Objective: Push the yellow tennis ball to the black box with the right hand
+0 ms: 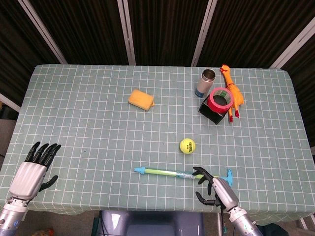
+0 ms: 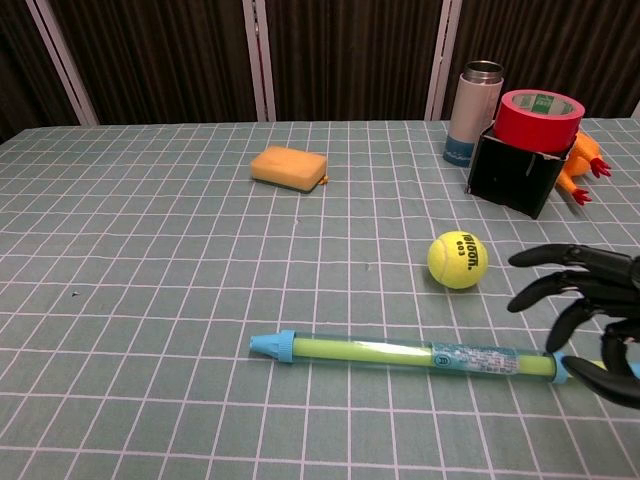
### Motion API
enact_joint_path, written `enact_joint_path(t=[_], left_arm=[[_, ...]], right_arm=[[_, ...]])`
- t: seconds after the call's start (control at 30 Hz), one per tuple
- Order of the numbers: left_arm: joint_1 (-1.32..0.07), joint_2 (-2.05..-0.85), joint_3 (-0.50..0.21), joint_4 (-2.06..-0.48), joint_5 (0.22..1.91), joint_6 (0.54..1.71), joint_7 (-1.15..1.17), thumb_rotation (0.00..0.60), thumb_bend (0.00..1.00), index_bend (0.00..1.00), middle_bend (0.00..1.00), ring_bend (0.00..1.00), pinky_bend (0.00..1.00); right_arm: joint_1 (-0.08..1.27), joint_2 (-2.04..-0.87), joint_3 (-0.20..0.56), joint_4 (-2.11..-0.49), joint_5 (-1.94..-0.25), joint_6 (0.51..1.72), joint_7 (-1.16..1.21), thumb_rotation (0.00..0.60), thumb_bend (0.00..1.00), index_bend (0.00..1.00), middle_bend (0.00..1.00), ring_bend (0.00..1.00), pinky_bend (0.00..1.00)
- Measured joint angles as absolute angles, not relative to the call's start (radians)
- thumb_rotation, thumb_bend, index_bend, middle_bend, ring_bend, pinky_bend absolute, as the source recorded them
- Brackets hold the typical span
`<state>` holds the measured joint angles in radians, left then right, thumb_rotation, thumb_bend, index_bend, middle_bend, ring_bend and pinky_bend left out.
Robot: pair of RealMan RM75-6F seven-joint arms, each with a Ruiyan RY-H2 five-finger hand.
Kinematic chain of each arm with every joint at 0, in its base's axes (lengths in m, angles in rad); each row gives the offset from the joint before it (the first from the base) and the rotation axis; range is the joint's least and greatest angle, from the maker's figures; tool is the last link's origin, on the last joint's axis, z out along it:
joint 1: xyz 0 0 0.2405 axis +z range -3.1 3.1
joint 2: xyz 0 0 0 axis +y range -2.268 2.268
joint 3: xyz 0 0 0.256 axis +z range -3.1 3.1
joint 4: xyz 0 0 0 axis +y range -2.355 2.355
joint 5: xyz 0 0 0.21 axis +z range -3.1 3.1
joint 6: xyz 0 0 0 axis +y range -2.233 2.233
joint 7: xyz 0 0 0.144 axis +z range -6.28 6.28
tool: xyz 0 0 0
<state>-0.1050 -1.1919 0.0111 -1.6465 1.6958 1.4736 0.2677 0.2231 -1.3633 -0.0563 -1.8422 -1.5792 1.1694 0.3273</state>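
Yellow tennis ball (image 1: 187, 145) is sitting out in the open on the checked green surface (image 1: 88, 123), roughly mid-right, well apart from the black box (image 1: 212, 112) further back. The box has a roll of pink-red tape (image 1: 221, 99) on top of it, a metal flask (image 1: 207, 82) standing just beside it and an orange rubber chicken (image 1: 232, 92) lying along its other side.

Right hand (image 1: 216, 188) is low at the near edge of the surface, fingers spread apart and curved a bit, holding nothing. In the chest view its dark fingers (image 2: 560, 256) reach in from the right, near the ball but not touching it. It's right over the handle end of the long blue and green pump-looking tube (image 1: 170, 172), which lies across the surface between the ball and the near edge. The hand isn't touching the tube, just hovering above it.

Left hand (image 1: 34, 164) is way over at the near left corner, fingers apart, nothing in it. An orange sponge (image 1: 141, 100) sits on its own toward the back left of centre.
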Motion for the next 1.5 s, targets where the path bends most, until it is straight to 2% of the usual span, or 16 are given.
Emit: enact_joint_path(t=[0.3,0.57,0.97,1.17,1.5], left_arm=[[-0.111,-1.179,-0.01,-1.64,1.624,1.457,0.239,0.6,0.17,0.0,0.09,0.07,0.03],[-0.115,-1.178,-0.015,-1.632,1.592,1.446,0.236,0.6,0.17,0.0,0.09,0.07,0.03],[-0.114,-1.195,-0.016,-1.624,1.551,1.437,0.277,0.6,0.17,0.0,0.09,0.07,0.03],[-0.118,-1.208,-0.021,-1.623,1.527,1.425,0.308,0.6,0.17,0.0,0.09,0.07,0.03],[-0.135,-1.222,-0.027,-1.619,1.488,1.39,0.334,0.6,0.17,0.0,0.09,0.07,0.03]], right_arm=[[0.308,-1.444,0.021,-1.881,-1.429,1.032,0.362,0.6,0.46,0.06,0.22,0.31,0.53],[0.364,-1.479,0.062,-1.857,-1.367,0.966,0.382,0.6,0.46,0.02,0.21,0.29,0.46],[0.409,-1.457,0.081,-1.765,-1.385,0.912,0.495,0.6,0.46,0.02,0.2,0.28,0.37],[0.426,-1.433,0.08,-1.711,-1.419,0.893,0.59,0.6,0.46,0.02,0.2,0.28,0.29],[0.472,-1.412,0.062,-1.597,-1.5,0.863,0.775,0.6,0.46,0.02,0.19,0.24,0.25]])
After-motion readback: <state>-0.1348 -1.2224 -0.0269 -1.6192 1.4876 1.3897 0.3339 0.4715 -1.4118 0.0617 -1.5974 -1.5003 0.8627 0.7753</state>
